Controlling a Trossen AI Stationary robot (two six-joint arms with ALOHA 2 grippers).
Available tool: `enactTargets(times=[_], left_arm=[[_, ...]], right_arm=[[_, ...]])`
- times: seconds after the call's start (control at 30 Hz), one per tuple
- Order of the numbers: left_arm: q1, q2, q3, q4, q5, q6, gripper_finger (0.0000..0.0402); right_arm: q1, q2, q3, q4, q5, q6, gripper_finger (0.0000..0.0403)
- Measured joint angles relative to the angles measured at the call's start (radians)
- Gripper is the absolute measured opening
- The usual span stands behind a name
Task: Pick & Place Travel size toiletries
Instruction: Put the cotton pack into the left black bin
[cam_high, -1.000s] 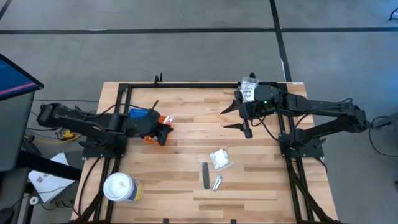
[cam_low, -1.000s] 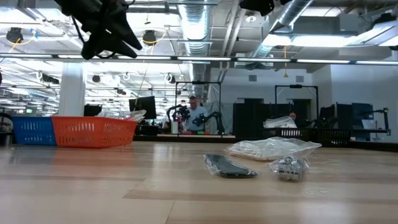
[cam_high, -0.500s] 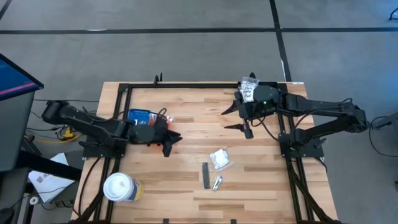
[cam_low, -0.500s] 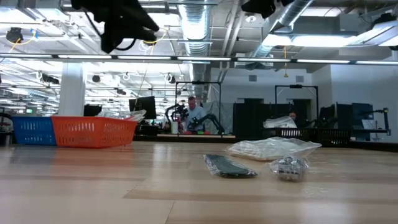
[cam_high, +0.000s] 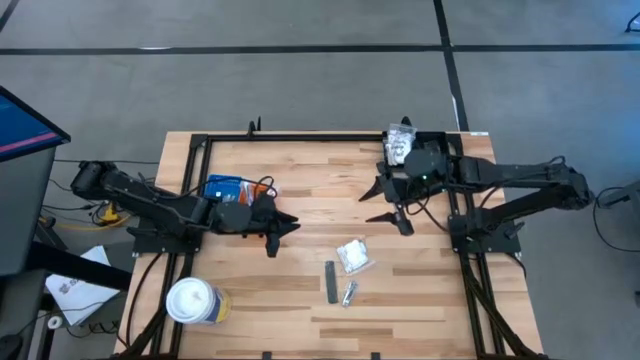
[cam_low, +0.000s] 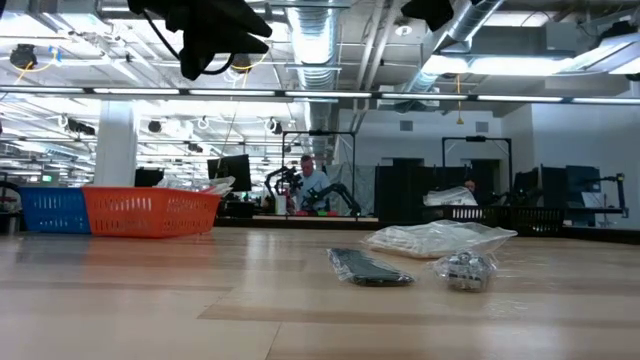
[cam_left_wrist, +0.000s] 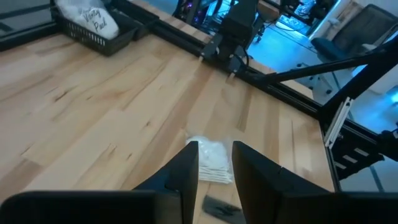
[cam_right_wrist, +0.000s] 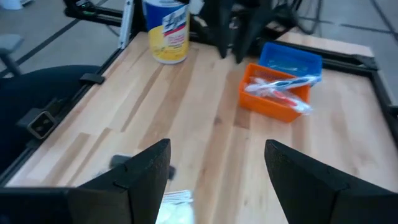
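Three toiletries lie loose on your counter (cam_high: 300, 300): a clear packet with white contents (cam_high: 353, 256), a flat dark stick (cam_high: 331, 281) just beside it, and a small crinkly packet (cam_high: 349, 293) next to the stick. The left end effector (cam_high: 279, 234) hangs above the wood between the trays and this cluster, fingers a little apart and empty, while the right one appears to be starting the reach toward the next pick; your next move calls for carrying the right one toward the cluster and descending. The right end effector (cam_high: 387, 203) is starting to move farther back, open and empty. The right wrist view shows toothbrushes already in the orange tray (cam_right_wrist: 274, 99) beside the blue tray (cam_right_wrist: 292, 58), and the label on the white cup (cam_right_wrist: 166, 34); the low view shows only the trays' walls.
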Motion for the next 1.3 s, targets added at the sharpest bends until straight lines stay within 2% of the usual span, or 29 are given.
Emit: enactTargets(times=[0.3, 0.67, 0.77, 0.9, 1.0, 1.13, 1.3], left_arm=[[0.013, 0.0, 0.0, 0.117, 0.078, 0.112, 0.0092], [0.075, 0.0, 0.0, 0.362, 0.244, 0.484, 0.0092], [0.106, -0.016, 0.0, 0.433, 0.287, 0.569, 0.0092], [0.145, -0.075, 0.0, 0.433, 0.329, 0.594, 0.0092], [0.162, -0.152, 0.0, 0.341, 0.35, 0.568, 0.0092], [0.164, -0.245, -0.026, 0.24, 0.351, 0.591, 0.0092], [0.163, -0.343, -0.054, 0.227, 0.348, 0.617, 0.0092]], right_arm=[[0.086, 0.0, 0.0, -0.027, 0.0, 0.05, 0.0255], [0.119, 0.001, 0.0, 0.006, 0.0, 0.059, 0.0255], [0.117, 0.025, 0.0, 0.071, 0.0, 0.053, 0.0255], [0.095, 0.105, 0.0, 0.239, 0.0, 0.072, 0.0255], [0.065, 0.195, 0.0, 0.302, 0.0, 0.171, 0.0255], [0.026, 0.303, 0.006, 0.301, 0.0, 0.404, 0.0255], [0.017, 0.403, 0.006, 0.323, -0.012, 0.613, 0.0255]])
